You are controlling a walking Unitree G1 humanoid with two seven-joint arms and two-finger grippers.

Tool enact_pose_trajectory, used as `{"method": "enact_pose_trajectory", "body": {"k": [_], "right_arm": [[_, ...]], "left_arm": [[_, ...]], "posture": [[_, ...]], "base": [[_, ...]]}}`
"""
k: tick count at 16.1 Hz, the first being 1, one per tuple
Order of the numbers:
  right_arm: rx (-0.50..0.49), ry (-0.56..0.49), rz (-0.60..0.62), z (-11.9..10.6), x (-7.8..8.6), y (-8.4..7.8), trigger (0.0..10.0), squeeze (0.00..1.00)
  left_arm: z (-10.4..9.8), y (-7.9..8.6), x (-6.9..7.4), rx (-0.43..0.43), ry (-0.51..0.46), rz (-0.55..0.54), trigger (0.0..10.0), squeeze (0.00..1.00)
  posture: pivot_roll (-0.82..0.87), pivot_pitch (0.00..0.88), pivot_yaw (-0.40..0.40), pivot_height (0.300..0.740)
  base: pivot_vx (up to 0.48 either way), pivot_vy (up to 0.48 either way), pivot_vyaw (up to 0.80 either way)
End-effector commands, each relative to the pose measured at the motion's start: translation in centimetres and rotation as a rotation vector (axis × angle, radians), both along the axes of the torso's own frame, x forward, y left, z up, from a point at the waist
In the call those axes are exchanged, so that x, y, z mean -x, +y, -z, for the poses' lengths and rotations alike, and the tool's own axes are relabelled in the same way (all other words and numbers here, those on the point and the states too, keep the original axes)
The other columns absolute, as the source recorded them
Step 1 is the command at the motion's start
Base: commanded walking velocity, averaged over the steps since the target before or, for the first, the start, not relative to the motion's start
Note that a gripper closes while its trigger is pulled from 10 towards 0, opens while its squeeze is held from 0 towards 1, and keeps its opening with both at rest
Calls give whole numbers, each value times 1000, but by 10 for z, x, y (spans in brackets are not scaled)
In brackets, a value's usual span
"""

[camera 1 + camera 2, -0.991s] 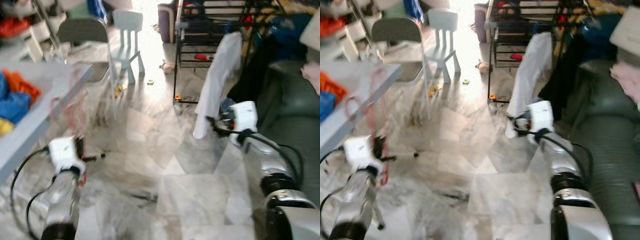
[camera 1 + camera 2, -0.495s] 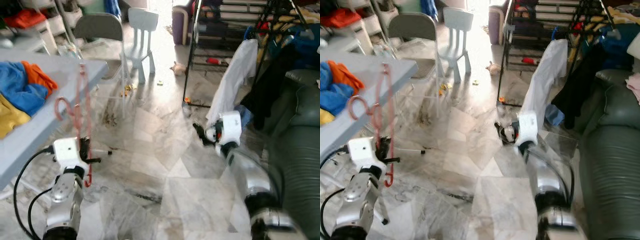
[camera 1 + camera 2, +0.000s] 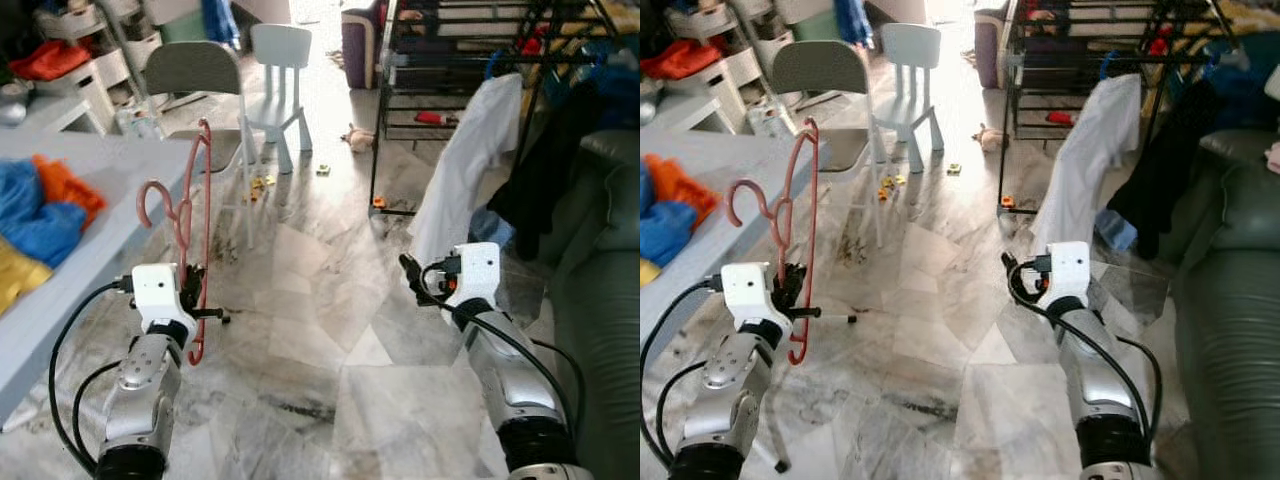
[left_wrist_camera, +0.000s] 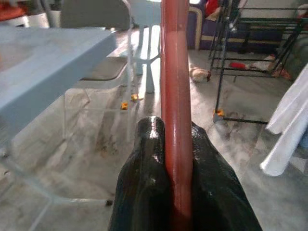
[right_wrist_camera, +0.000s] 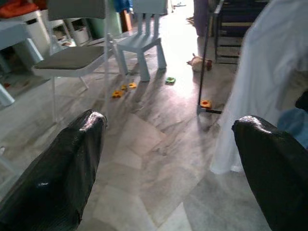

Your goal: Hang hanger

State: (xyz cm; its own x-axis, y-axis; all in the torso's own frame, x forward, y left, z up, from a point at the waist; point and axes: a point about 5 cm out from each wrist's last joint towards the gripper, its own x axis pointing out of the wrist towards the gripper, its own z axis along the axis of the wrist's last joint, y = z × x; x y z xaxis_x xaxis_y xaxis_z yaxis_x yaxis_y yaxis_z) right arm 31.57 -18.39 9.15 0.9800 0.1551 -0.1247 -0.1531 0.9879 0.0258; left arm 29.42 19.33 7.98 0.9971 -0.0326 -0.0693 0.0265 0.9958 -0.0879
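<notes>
The left gripper [image 4: 176, 168] has its fingers [image 4: 144, 178] clamped tight on a red hanger [image 3: 196, 230], holding it low on one bar. The hanger stands nearly upright, its long axis running up from the gripper, with its hook [image 3: 153, 195] curling out toward the robot's left near the top, just beside the edge of the grey surface [image 3: 90, 250]. Its lower end curves below the grip, above the marble floor [image 3: 330, 330]. Blue and orange clothes [image 3: 40, 205] lie on the surface. The right gripper [image 5: 168, 159] hangs over the floor with its fingers [image 5: 57, 168] spread wide and holding nothing. Ahead stands a black rack [image 3: 450, 60] with a white garment [image 3: 465, 150] draped over it, a grey chair [image 3: 195, 75] and a small pale chair [image 3: 278, 60].
</notes>
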Motion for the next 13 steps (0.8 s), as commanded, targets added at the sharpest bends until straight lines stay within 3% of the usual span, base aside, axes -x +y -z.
{"method": "enact_pose_trajectory", "body": {"k": [1, 6, 13], "right_arm": [[-3, -16, 0, -7, -3, 3, 10000, 0], [11, 24, -39, -4, -3, 13, 10000, 0], [5, 48, -25, 0, 3, 16, 10000, 0]], "left_arm": [[-6, 4, -1, -6, -14, -10, 10000, 0], [1, 5, 7, 15, 22, -30, 10000, 0], [2, -4, 6, 15, 59, 39, 10000, 0]], "posture": [[-148, 0, 89, 740], [-132, 0, 65, 740], [-138, 0, 85, 740]], "base": [[442, 0, 0], [409, 169, 0], [339, 339, -787]]}}
